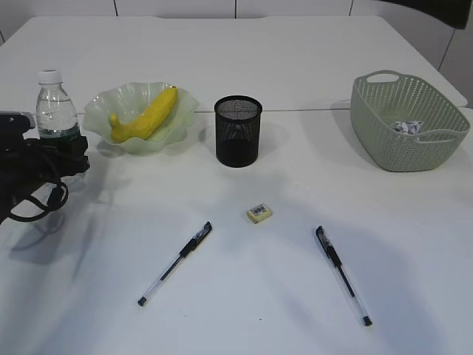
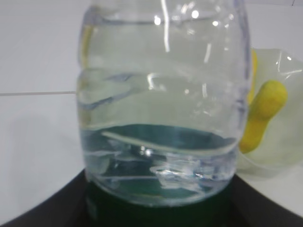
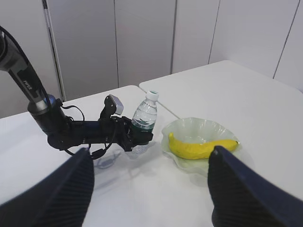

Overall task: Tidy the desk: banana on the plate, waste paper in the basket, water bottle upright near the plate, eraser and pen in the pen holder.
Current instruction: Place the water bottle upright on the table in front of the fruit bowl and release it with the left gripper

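Left end effector grips the clear ribbed plastic water bottle, upright beside the wavy plate.

You see a yellow banana on a pale green plate, a black mesh pen holder, a sage green woven-pattern basket, a yellowish eraser, a white surface.

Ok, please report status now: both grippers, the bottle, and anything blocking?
Left gripper closed on water bottle, upright beside plate. Right gripper open, empty. Nothing blocking.
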You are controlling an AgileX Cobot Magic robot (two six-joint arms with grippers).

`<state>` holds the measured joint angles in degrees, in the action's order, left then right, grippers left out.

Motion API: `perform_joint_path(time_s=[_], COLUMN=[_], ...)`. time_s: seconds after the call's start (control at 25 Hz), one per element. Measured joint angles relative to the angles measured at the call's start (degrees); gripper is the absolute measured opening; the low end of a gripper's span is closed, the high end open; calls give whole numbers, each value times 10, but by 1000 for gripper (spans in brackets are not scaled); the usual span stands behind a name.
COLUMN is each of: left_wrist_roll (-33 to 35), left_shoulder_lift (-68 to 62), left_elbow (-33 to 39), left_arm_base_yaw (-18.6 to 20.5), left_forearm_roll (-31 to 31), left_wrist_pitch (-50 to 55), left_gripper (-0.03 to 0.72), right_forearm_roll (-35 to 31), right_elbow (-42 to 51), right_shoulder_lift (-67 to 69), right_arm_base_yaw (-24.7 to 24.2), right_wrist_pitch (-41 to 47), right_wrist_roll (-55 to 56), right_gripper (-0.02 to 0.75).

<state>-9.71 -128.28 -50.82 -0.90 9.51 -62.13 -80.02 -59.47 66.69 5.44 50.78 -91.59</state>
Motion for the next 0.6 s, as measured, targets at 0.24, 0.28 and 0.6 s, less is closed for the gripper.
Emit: perform_joint_path(time_s=[0.24, 0.28, 0.6], left_wrist_roll=[-14, -16, -18], left_shoulder_lift=[-12, -12, -12], left_elbow=[-3, -3, 25], left_arm_base_yaw=[0, 0, 0], left_forearm_roll=[28, 32, 34], left_wrist_pitch=[-18, -18, -49], left_gripper=[382, 382, 383], right_forearm_roll=[0, 0, 0], right_elbow=[0, 0, 0], right_shoulder_lift=[0, 0, 0], right_arm_base_yaw=[0, 0, 0], right_wrist_pitch=[0, 0, -1], right_wrist_roll=[2, 3, 3], right_gripper=[554, 554, 554])
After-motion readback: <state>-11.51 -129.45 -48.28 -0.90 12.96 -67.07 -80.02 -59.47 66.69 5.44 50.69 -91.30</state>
